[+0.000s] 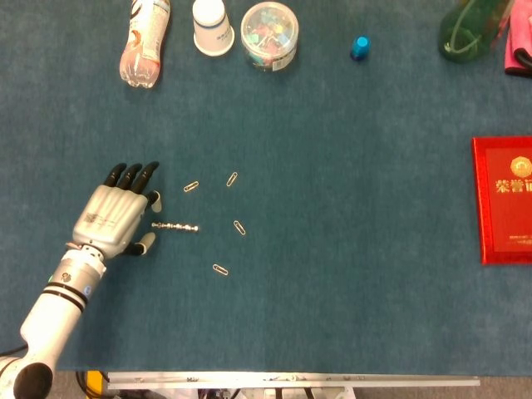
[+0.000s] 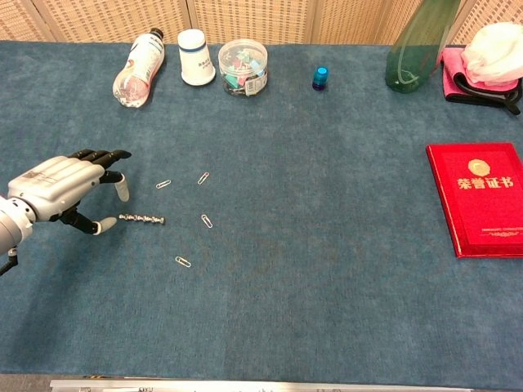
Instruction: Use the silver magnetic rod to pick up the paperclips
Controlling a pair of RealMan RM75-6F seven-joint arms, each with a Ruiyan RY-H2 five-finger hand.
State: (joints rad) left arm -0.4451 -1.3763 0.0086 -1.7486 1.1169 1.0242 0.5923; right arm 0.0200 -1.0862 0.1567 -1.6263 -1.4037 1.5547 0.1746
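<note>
The left hand hovers low over the blue cloth at the table's left side, palm down, dark fingers spread forward and the thumb apart from them, so it is open and holds nothing. Its pale thumb tip lies just beside the left end of the rod, whether touching or a hair short I cannot tell. The rod (a beaded silver stick) lies flat, pointing right. Four paperclips lie loose around its right end: one above it near the fingertips, one further right, one just past the rod's tip, and one below. None touches the rod. The right hand shows in neither view. Along the far edge lie a clear bottle on its side, its label too blurred to read, a white cup with a blue band, upside down, and a clear tub of coloured clips. Well to the right stand a small blue cap and a green bottle, with a pink cloth and white wad at the corner. A red booklet lies at the right edge, with a gold emblem and gold Chinese characters, too small to read surely.
</note>
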